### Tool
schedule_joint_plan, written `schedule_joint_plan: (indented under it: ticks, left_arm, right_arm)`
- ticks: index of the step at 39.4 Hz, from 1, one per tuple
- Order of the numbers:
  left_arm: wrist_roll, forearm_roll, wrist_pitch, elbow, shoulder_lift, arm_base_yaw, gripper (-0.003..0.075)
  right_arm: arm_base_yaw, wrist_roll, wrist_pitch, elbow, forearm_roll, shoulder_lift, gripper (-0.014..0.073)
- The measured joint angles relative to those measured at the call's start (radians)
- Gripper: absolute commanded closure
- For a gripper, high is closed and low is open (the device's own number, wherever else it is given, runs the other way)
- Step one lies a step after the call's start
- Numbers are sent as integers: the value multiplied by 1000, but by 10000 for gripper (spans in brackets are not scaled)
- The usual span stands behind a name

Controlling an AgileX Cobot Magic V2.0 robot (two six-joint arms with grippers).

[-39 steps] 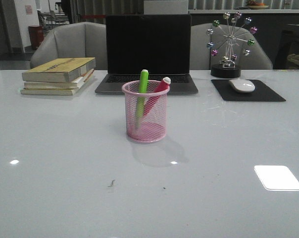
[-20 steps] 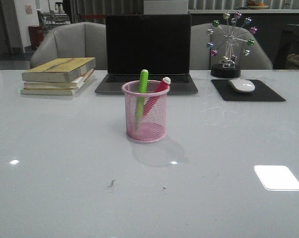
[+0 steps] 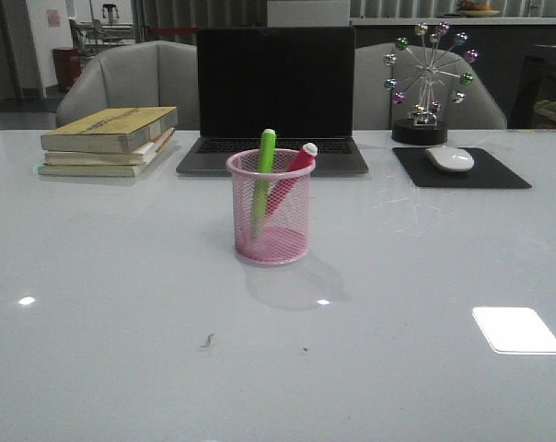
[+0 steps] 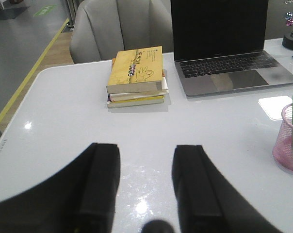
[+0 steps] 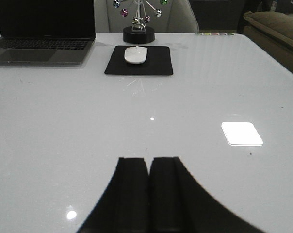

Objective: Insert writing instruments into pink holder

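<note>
Pink holder (image 3: 270, 221) has both markers, green (image 3: 262, 175) and pink-magenta (image 3: 290, 178), leaning; my left gripper (image 4: 146, 194) spread, right gripper (image 5: 149, 194) pressed together, empty; a careless sweep could topple it

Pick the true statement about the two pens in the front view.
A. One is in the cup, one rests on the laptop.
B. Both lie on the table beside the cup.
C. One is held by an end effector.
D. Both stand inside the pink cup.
D: the green pen and the pink pen both stand in the pink cup, caps above its rim.
</note>
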Motion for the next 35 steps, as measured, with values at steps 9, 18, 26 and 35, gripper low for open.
schedule_joint_plan:
  ticks: [9, 18, 26, 35]
  left_arm:
    - [0, 0, 0, 0, 0, 0, 390]
    - [0, -2, 0, 0, 0, 0, 466]
    - [0, -72, -64, 0, 0, 0, 620]
    - [0, -126, -164, 0, -2, 0, 620]
  right_arm:
    - [0, 0, 0, 0, 0, 0, 568]
    - [0, 0, 0, 0, 0, 0, 568]
    - [0, 0, 0, 0, 0, 0, 568]
    - [0, 0, 0, 0, 1, 0, 568]
